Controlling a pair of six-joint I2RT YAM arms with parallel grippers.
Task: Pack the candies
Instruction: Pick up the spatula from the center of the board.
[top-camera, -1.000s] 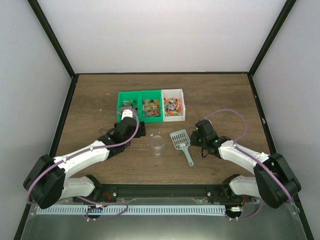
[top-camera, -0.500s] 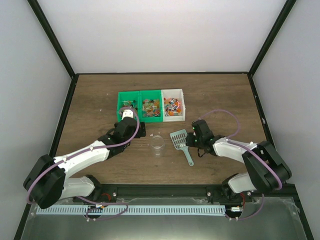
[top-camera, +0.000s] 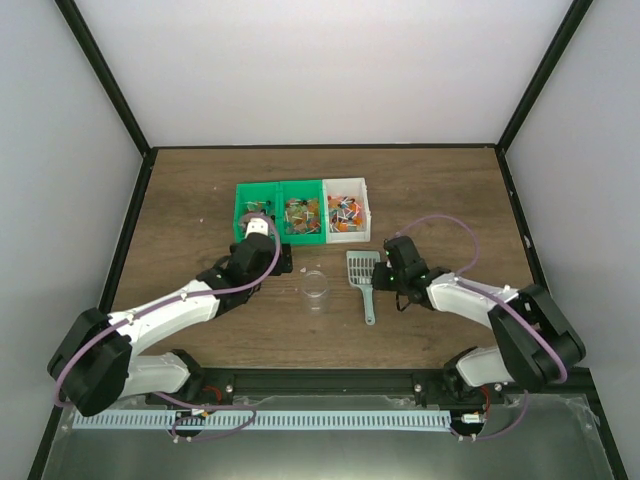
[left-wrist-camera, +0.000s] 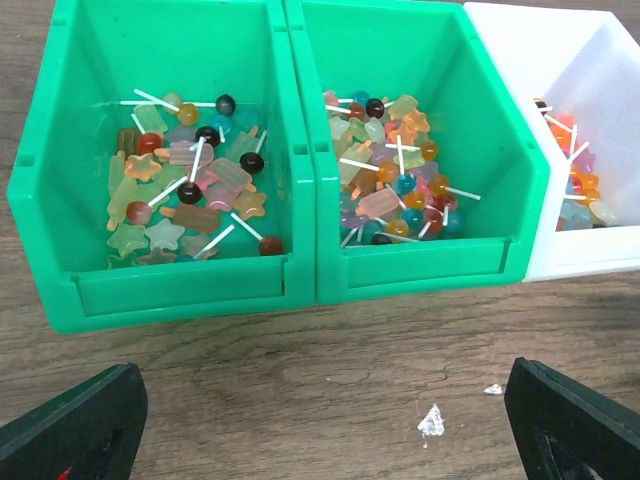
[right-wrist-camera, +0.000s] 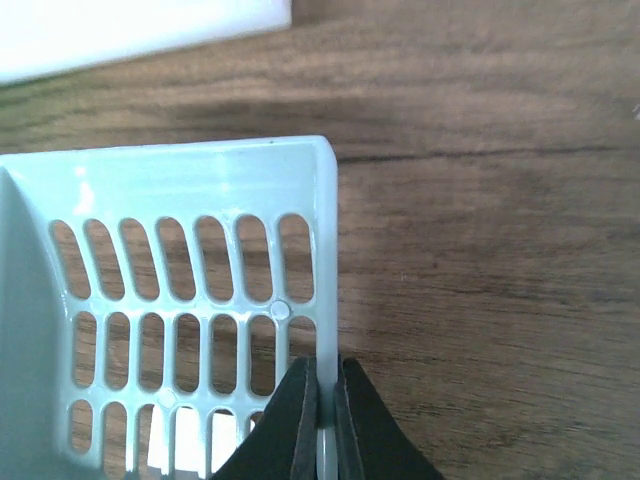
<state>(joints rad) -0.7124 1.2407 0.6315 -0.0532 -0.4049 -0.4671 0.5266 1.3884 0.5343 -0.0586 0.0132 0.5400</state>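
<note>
The candies (left-wrist-camera: 190, 185) lie in three joined bins: a green bin (top-camera: 257, 196), a second green bin (top-camera: 301, 193) and a white bin (top-camera: 345, 188). In the left wrist view they fill the left green bin, the middle green bin (left-wrist-camera: 395, 180) and the white bin (left-wrist-camera: 575, 195). My left gripper (top-camera: 262, 232) is open just in front of the green bins, its fingertips (left-wrist-camera: 75, 430) wide apart. My right gripper (top-camera: 384, 268) is shut on the right side wall of the pale slotted scoop (right-wrist-camera: 180, 300), which lies on the table (top-camera: 362, 280).
A small clear cup (top-camera: 315, 287) stands on the table between the arms. The white bin's front wall (right-wrist-camera: 140, 30) lies just beyond the scoop's mouth. Small white specks (left-wrist-camera: 432, 422) lie on the wood before the bins.
My right gripper has moved left to the scoop and closed on its side wall. The scoop has turned, its handle now pointing nearly straight toward the near edge. The left arm has not moved.
</note>
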